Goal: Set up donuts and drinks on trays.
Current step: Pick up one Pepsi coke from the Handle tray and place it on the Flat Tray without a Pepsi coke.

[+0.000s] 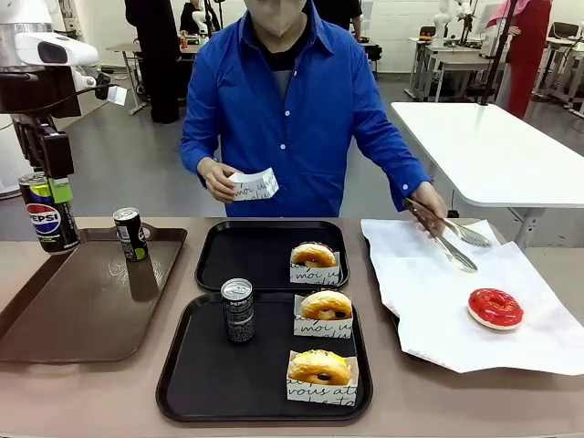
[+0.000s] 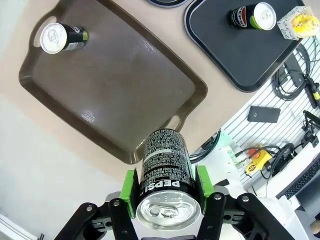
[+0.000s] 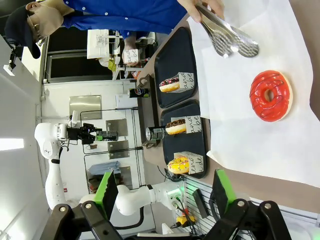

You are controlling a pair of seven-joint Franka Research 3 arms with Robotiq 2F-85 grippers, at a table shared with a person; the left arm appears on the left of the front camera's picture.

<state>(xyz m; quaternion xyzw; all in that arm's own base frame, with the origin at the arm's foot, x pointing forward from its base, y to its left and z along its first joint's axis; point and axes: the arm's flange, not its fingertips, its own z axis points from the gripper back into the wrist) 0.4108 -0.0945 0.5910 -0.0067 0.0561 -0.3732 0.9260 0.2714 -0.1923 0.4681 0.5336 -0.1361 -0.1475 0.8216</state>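
The left gripper [image 2: 166, 186] is clamped on a Pepsi can [image 2: 166, 167] at the far left, by the corner of the brown tray [image 1: 55, 319], where a second can [image 1: 130, 234] stands. The near black tray [image 1: 173, 383] carries a third can [image 1: 238, 310] and two sleeved donuts [image 1: 326, 306], and the far black tray [image 1: 208, 272] carries one donut [image 1: 313, 255]. The right gripper [image 3: 164, 192] has its fingers wide apart, near the white paper [image 3: 250, 140] on the right, where a red donut [image 3: 270, 95] lies and the person's tongs [image 1: 447, 239] hover
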